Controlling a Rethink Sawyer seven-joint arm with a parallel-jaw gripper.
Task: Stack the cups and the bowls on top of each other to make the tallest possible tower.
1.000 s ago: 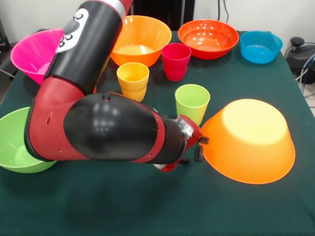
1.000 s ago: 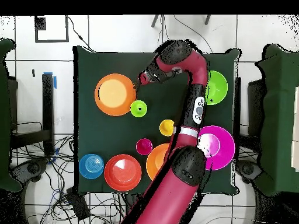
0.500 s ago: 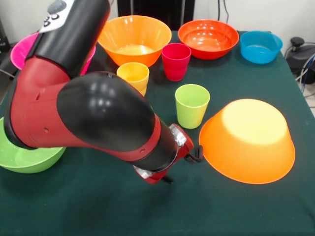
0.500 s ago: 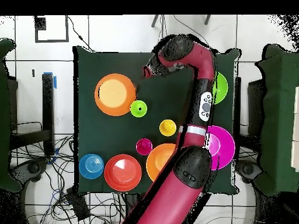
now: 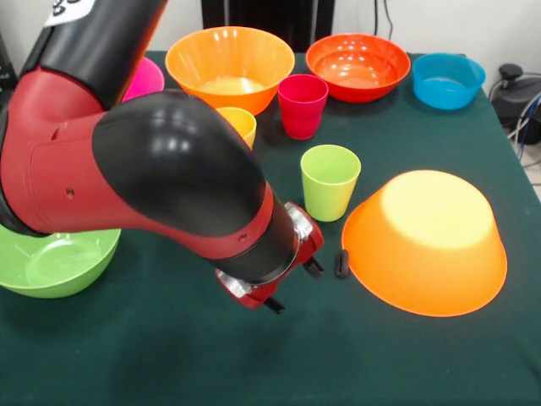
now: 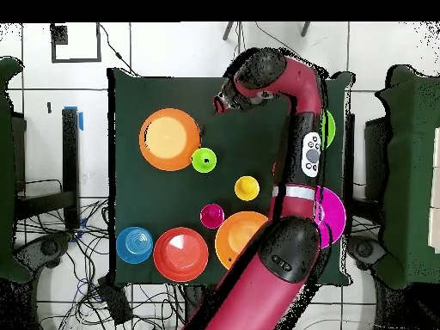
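A large orange bowl [image 5: 427,241] lies upside down at the front right; it also shows in the overhead view [image 6: 169,138]. My gripper [image 5: 327,266] hangs low just left of its rim, open and empty, touching nothing; overhead it shows near the table's far edge [image 6: 216,103]. A lime green cup [image 5: 330,180] stands upright just behind the gripper. A crimson cup [image 5: 303,105] and a yellow cup [image 5: 241,123], partly hidden by my arm, stand further back. The orange-red cup is hidden.
Upright bowls ring the table: orange [image 5: 230,63], red-orange [image 5: 357,66], blue [image 5: 448,79], pink [image 5: 145,78] mostly behind my arm, lime green [image 5: 51,264] at the left edge. My bulky arm covers the table's left middle. Cables lie off the right edge.
My gripper has drawn slightly left, away from the upturned bowl's rim. The elbow and upper arm have swung left, uncovering the upright orange bowl and covering most of the pink bowl.
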